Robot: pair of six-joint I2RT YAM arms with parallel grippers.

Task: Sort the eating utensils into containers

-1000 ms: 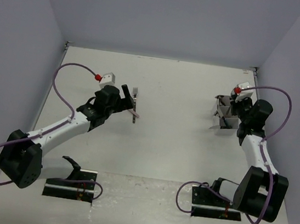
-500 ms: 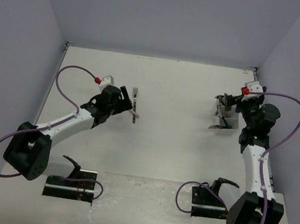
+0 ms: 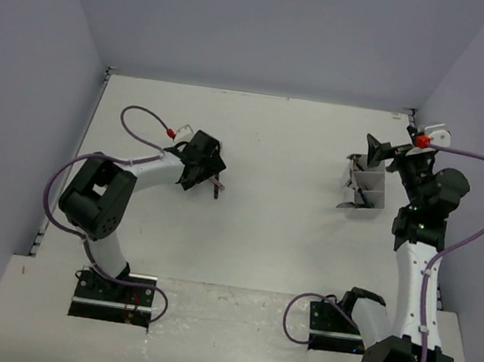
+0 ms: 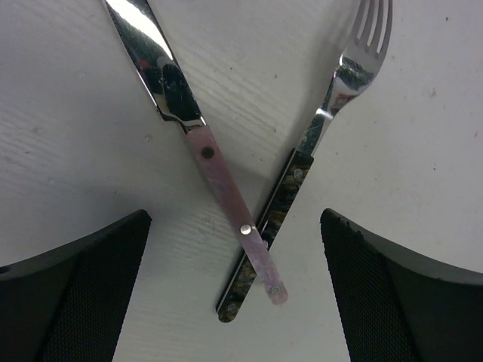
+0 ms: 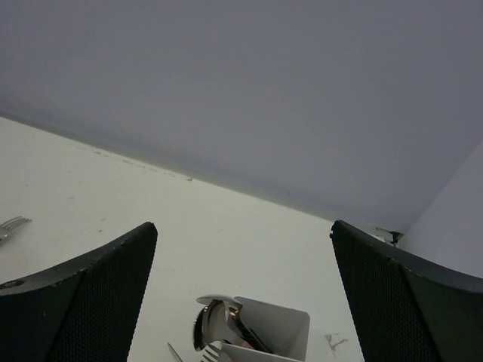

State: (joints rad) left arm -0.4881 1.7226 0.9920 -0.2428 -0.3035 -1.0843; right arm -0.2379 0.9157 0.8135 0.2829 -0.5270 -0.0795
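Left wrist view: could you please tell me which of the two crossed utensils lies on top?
The pink-handled knife: its riveted handle runs unbroken across the dark handle of the fork beneath.

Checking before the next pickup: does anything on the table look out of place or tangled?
Yes. Below the open left gripper, the pink-handled knife lies crossed over the dark-handled fork, making an X with the handles touching near their ends. Closing there would probably catch both. Nothing else stands out.
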